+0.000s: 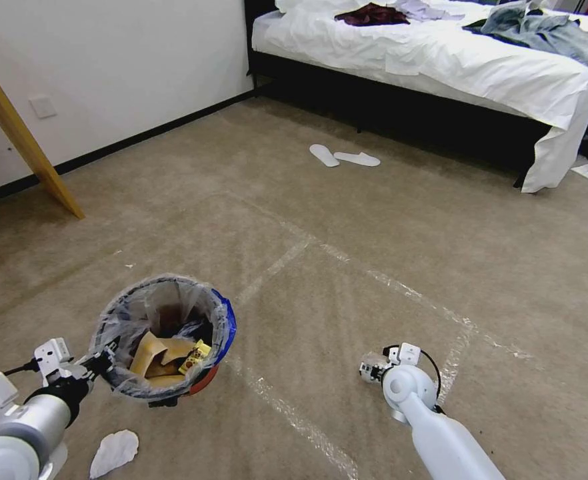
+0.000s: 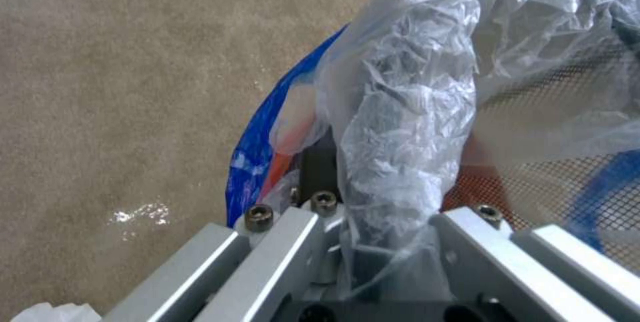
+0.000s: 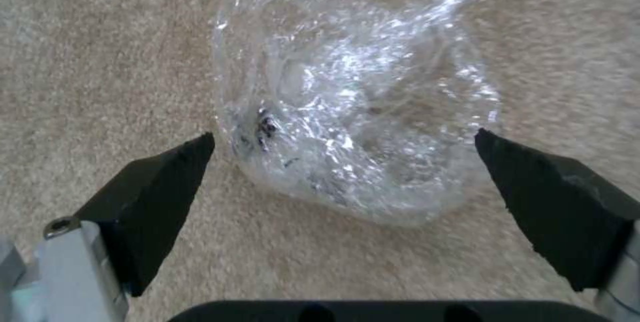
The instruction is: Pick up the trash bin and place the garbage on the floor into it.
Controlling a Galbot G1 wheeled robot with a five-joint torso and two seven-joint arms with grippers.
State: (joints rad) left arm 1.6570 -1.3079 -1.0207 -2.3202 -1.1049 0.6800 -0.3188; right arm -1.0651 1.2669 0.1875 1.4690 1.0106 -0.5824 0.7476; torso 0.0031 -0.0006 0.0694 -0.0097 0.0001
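- The trash bin (image 1: 164,337) is held off the floor (image 1: 347,253) by the left gripper (image 1: 101,363), clamped on its rim.
- The right gripper (image 3: 343,147) is spread wide over a clear plastic wad (image 3: 353,102) on the floor.

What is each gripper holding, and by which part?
The left gripper holds the trash bin by its bag-lined rim. The right gripper, open over a clear plastic wad, holds nothing.

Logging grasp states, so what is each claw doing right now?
Left claw: shut on the trash bin's rim, bin held off the carpet.
Right claw: open, empty, fingers either side of a clear plastic wad on the carpet.
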